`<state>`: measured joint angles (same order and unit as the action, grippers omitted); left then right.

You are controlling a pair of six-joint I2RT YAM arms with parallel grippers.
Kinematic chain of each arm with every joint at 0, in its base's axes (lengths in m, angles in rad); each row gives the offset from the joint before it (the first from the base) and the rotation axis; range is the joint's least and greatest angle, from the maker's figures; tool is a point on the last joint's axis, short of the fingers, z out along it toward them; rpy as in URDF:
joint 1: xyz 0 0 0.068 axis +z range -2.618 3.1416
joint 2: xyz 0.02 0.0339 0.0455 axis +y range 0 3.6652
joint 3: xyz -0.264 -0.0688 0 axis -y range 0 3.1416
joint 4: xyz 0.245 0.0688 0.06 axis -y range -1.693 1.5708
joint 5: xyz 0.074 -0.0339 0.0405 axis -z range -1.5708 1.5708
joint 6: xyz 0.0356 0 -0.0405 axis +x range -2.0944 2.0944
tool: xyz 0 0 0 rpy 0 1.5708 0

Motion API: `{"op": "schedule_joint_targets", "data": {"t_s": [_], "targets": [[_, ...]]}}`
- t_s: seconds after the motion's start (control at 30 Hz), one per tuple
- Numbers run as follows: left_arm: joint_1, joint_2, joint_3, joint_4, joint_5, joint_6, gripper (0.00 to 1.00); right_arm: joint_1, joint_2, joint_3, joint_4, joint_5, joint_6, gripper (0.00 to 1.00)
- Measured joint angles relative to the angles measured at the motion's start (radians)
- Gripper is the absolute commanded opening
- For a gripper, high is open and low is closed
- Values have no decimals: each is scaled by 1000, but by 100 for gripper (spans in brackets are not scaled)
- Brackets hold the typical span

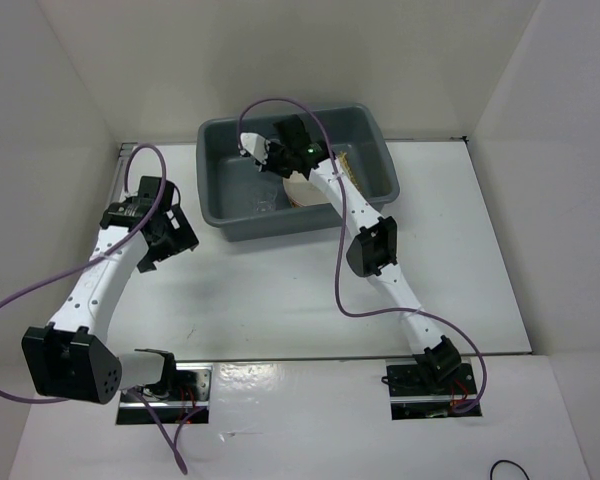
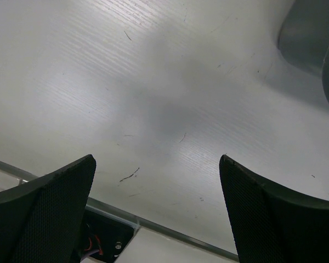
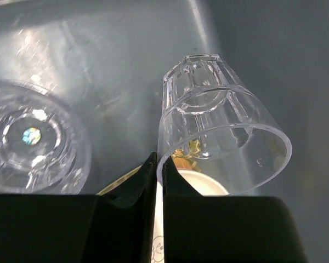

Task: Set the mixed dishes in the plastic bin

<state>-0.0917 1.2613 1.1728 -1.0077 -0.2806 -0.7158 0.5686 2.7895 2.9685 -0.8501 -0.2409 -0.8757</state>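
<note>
Your right gripper [image 3: 159, 159] is clenched on the rim of a clear glass [image 3: 219, 126] inside the plastic bin [image 1: 220, 215], where the cream-white plate [image 3: 203, 183] lies. Your left gripper [image 2: 156, 161] hangs released over the table [image 2: 153, 82].

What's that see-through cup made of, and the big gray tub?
The clear cup looks like glass or hard clear plastic: see-through, glossy, with molded ribs near its base; I can't tell which. The gray tub looks like smooth plastic: soft sheen, rounded corners and a rolled rim.
</note>
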Motion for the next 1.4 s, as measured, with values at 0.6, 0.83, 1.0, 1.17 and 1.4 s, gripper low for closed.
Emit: {"op": "schedule_joint_targets", "data": {"t_s": [0.6,0.83,1.0,1.17,1.4], "targets": [[0,-33,-23,-11,-2,-20,100,0,0,0,-85,-2,-93,23],[0,-33,-23,-10,-2,-19,100,0,0,13,-70,3,-78,32],[0,-33,-23,-9,-2,-19,100,0,1,92,-12,13,24,57],[0,-33,-21,1,-3,-14,100,-8,-34,121,87,66,209,32],[0,42,104,76,31,49,91,-132,-92,133,-5,162,319,0]]}}
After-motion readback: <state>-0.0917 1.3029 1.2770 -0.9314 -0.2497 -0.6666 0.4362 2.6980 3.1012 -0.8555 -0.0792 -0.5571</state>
